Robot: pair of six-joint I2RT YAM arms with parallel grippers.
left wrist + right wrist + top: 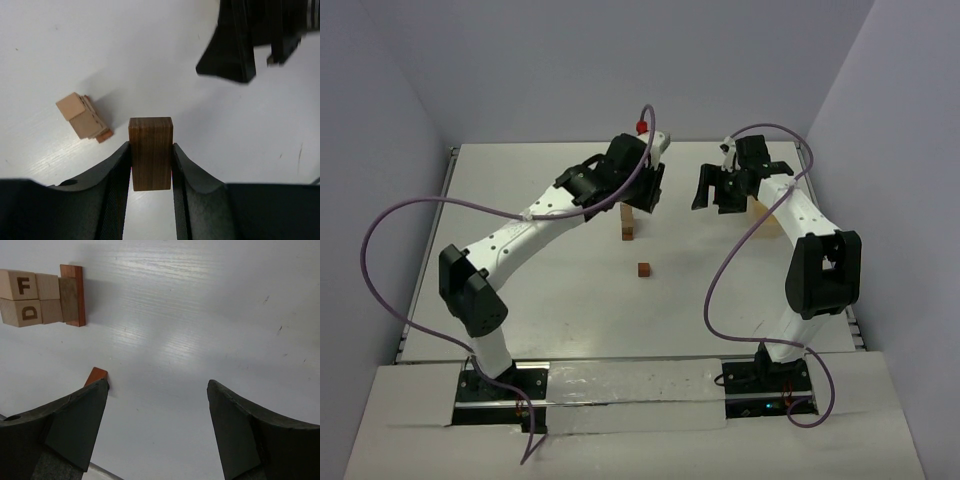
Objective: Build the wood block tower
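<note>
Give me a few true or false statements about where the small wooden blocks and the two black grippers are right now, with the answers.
1. The left gripper is shut on a dark brown rectangular wooden block. True.
2. The right gripper grips a wooden block. False: its jaws stand wide open with nothing between them.
3. A small reddish-brown wooden cube sits alone on the white table, apart from the tower. True.
4. The tower shows the letters A and B. False: in the right wrist view its pale lettered blocks read F and D.
</note>
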